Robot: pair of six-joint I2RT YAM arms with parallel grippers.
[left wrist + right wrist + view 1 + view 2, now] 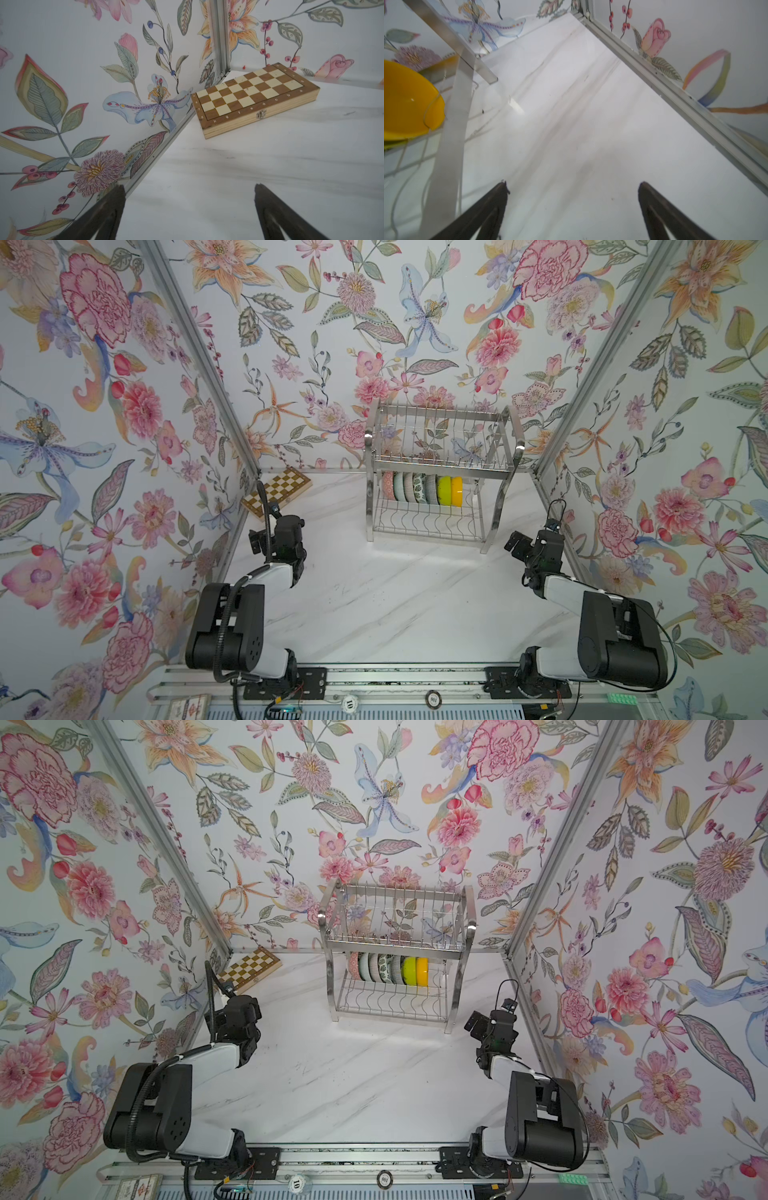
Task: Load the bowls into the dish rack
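The rack [442, 466] is shiny silver steel. Its row of bowls [419, 488] starts at nine o'clock with a pink-striped bowl [387, 486] and ends at three o'clock with a plain lime green bowl [444, 490] and a plain orange-yellow bowl [456, 491]; a white bowl with green leaves [419, 488] stands between. The chessboard [276, 491] is checked brown and cream, framed in pale wood. The table [395, 605] is white marble with grey veins. The walls [104, 406] show pink, orange and blue flowers on near-white.
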